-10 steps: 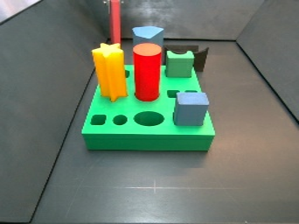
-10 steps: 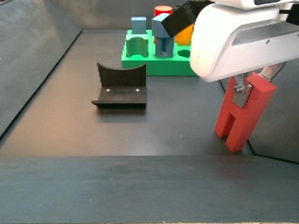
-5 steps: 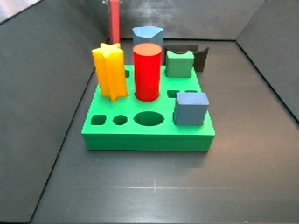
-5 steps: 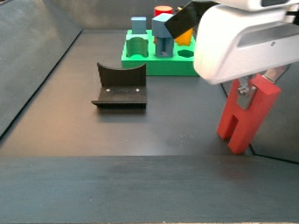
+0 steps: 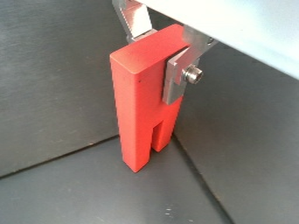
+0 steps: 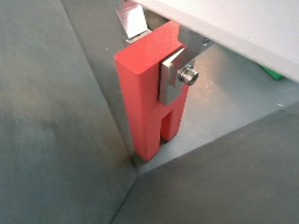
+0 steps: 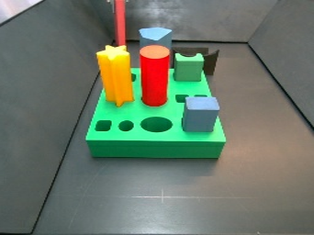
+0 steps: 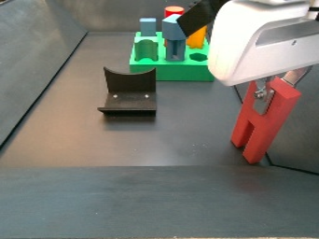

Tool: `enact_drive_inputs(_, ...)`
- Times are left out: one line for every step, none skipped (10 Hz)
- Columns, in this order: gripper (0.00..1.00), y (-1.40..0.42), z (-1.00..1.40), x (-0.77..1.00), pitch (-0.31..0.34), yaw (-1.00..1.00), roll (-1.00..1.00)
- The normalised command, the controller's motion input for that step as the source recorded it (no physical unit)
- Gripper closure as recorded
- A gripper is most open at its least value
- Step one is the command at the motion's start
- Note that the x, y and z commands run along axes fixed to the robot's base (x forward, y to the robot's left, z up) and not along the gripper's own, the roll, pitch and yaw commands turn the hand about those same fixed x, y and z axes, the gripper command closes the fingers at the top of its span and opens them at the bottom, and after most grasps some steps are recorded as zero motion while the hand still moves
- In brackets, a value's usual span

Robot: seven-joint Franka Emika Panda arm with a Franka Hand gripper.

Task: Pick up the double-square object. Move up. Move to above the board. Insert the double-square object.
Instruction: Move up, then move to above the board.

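Note:
My gripper point(image 8: 267, 94) is shut on the double-square object point(image 8: 262, 123), a tall salmon-red prism with a lengthwise groove. It hangs upright with its lower end close to the dark floor, well off to the side of the board point(image 8: 174, 73). Both wrist views show the silver fingers point(image 5: 180, 74) clamped on the prism's upper part point(image 6: 143, 98). In a side view the double-square object point(image 7: 120, 18) is a thin red bar behind the bright-green board point(image 7: 135, 147). Open holes show in the board's front row.
On the board stand a yellow star peg point(image 7: 114, 73), a red cylinder point(image 7: 153, 75), a green notched peg point(image 7: 188, 64) and a grey-blue cube point(image 7: 200, 115). The fixture point(image 8: 129, 91) stands on the floor beside the board. Dark walls point(image 7: 37, 128) enclose the floor.
The gripper and the held prism have drifted a few pixels sideways in a side view. The board and pegs have not moved.

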Motion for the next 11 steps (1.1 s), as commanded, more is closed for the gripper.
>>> enact_drive_inputs(1.0,0.0,0.83,0.0,0.0,0.0,0.0)
enact_drive_inputs(1.0,0.0,0.75,-0.03,0.041,0.04,0.0)
enact_drive_inputs(1.0,0.0,0.69,-0.04,0.051,0.04,0.01)
enact_drive_inputs(1.0,0.0,0.5,-0.02,0.073,0.03,0.05)
enact_drive_inputs(1.0,0.0,0.42,-0.02,0.082,0.03,0.06)
enact_drive_inputs(1.0,0.0,0.25,-0.01,0.089,0.02,0.06)
enact_drive_inputs(1.0,0.16,1.0,-0.22,0.023,-0.17,0.15)
enact_drive_inputs(1.0,0.16,1.0,-0.23,0.015,-0.15,0.12)
enact_drive_inputs(1.0,0.14,1.0,-0.22,0.005,-0.13,0.1)
enact_drive_inputs(1.0,0.11,1.0,-0.19,0.003,-0.08,0.07)
enact_drive_inputs(1.0,0.1,1.0,-0.18,0.015,-0.04,0.06)
